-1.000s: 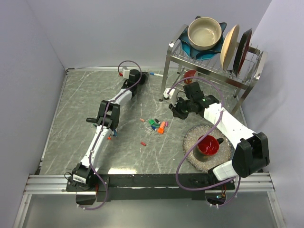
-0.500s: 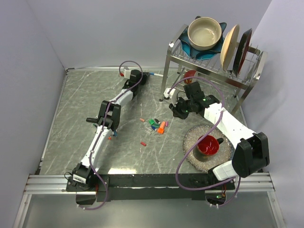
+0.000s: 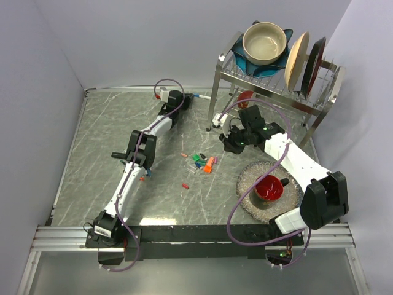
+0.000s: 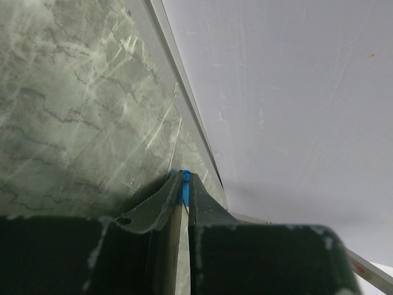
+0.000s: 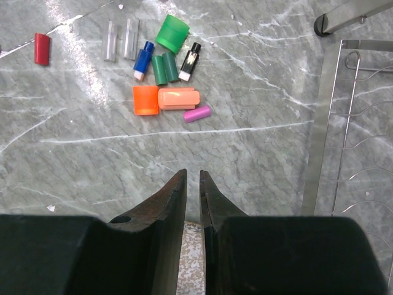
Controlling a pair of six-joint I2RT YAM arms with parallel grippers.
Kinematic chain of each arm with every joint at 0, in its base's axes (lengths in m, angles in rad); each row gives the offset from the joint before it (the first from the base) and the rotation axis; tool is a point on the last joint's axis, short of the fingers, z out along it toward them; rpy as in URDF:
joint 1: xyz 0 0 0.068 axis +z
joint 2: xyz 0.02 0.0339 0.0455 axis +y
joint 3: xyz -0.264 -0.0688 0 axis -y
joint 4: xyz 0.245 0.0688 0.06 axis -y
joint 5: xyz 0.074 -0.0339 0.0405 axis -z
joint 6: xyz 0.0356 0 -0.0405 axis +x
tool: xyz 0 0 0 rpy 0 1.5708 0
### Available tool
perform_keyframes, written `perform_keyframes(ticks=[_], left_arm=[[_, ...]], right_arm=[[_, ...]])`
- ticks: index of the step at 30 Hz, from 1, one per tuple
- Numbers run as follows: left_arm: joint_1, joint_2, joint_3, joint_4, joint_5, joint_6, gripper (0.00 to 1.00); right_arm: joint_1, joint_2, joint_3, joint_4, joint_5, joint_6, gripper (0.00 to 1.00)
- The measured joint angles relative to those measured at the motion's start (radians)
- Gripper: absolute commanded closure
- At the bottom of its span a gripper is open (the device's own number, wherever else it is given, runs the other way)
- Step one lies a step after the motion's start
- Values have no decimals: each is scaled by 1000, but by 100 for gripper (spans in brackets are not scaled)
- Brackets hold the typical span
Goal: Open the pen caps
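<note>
Several pen caps (image 3: 203, 161) lie loose in a cluster mid-table: green (image 5: 172, 32), orange (image 5: 145, 99), salmon (image 5: 178, 98), purple (image 5: 197, 114), blue (image 5: 143, 60), black (image 5: 191, 61) and a red one (image 5: 42, 48) apart to the left. My right gripper (image 5: 191, 173) hovers near them, toward the rack side, its jaws a narrow gap apart with nothing between. My left gripper (image 3: 186, 96) is far back by the wall, shut on a white pen (image 3: 201, 96). Only the pen's blue end (image 4: 183, 187) shows between the fingers.
A metal dish rack (image 3: 276, 92) with a bowl (image 3: 265, 42) and plates (image 3: 299, 58) stands at the back right; its leg (image 5: 344, 15) is close to the caps. A red mug (image 3: 268, 188) sits on a speckled plate (image 3: 245, 178). The back wall (image 4: 276, 92) is just behind the left gripper.
</note>
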Motion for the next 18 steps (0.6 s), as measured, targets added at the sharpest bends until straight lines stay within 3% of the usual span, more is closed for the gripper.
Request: perform_keyframes(ticks=[18], left_arm=[[0,2,0,6,36,0,87]], right_arm=[[0,0,0,0,0,0,78]])
